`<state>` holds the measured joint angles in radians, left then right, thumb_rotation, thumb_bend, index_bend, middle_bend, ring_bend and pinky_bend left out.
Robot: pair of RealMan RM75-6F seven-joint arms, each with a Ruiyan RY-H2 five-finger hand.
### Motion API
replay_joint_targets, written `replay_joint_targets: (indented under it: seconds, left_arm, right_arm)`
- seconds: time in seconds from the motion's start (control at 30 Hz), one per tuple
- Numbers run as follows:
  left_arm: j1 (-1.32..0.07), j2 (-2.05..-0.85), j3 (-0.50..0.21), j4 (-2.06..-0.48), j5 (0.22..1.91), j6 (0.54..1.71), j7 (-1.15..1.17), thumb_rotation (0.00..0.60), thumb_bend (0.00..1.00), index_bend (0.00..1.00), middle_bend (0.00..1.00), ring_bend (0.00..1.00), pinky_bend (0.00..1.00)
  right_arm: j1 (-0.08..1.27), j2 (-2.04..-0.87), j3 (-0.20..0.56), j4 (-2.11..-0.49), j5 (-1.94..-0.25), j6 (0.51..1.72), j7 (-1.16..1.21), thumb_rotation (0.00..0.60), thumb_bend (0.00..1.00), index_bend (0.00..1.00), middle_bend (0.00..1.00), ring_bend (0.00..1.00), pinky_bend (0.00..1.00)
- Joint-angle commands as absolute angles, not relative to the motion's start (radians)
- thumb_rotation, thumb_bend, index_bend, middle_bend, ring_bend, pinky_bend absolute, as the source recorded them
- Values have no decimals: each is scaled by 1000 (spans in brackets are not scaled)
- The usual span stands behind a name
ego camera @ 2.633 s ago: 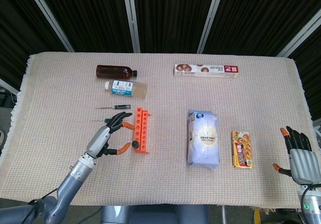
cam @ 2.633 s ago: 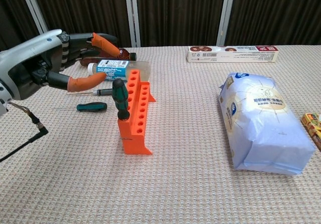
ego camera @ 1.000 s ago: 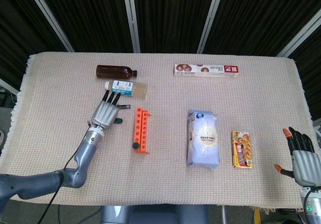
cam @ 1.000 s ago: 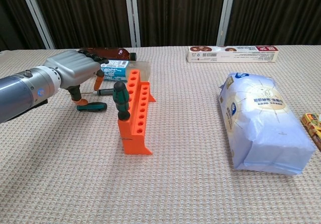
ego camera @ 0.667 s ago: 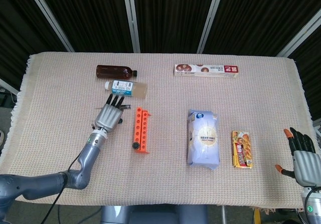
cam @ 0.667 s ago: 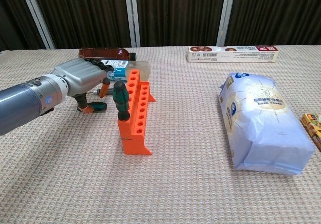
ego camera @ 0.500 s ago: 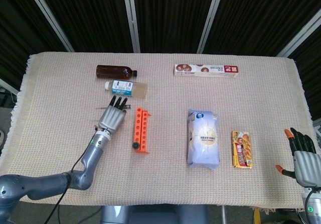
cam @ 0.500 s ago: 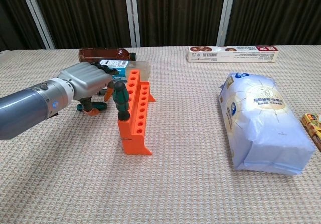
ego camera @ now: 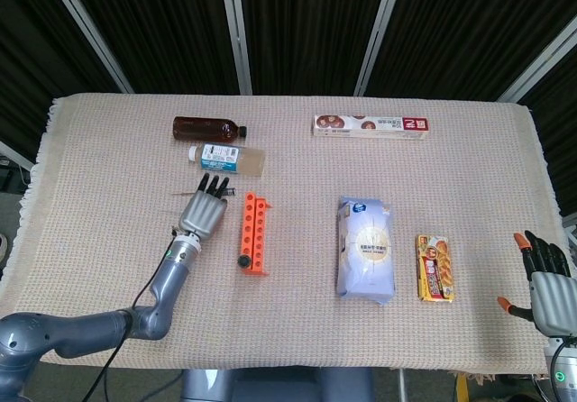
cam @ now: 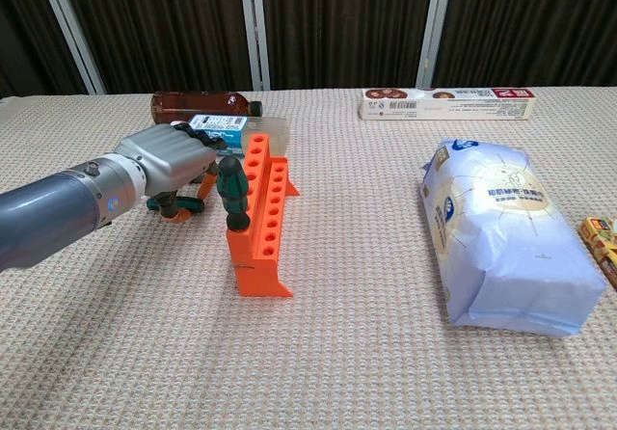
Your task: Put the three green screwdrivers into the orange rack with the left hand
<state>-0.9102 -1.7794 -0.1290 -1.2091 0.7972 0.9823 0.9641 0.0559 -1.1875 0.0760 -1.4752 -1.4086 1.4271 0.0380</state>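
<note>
Both views are bright and evenly lit from overhead, with only short soft shadows under the objects on the beige woven surface (ego camera: 297, 330), a dark background behind, sharp focus throughout, faint glare on the white bag (cam: 501, 247), and no noticeable edge distortion.

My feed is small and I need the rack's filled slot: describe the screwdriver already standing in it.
Find the orange rack left of the white bag. At its near end one green-handled screwdriver stands upright, the only slot filled; the left robot hand is just beside it.
</note>
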Motion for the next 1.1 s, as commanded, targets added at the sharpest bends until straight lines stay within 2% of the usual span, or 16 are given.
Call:
replay_joint_targets:
  seconds: [0.03,0.33,0.57,0.87,1.1]
  left_arm:
    - [-910,-1777,-128,-1212,793,983,967,600,328,456,0,0,0]
    - [-903,-1767,-126,-1221,790,988,960,600,342,502,0,0,0]
    - [-876,-1734,-141,-1273,808,980,857,600,472,623,55,0,0]
    - [-808,-1569,-168,-1495,916,1030,665,600,514,662,87,0,0]
    - [-724,-1435,-224,-1675,1029,1094,395,600,531,669,102,0,0]
  right_arm:
    - [56,-1187,76,-1475,-1409,1427,39,600,0,0,0,0,0]
    - [56,-1189,77,-1473,-1409,1424,40,600,0,0,0,0,0]
    - [55,-1187,77,-1475,-1411,1428,40,600,0,0,0,0,0]
    - [56,-1188,75,-1478,-1425,1433,38,600,0,0,0,0,0]
    - [55,-1190,74,-1475,-1429,1438,41,600,0,0,0,0,0]
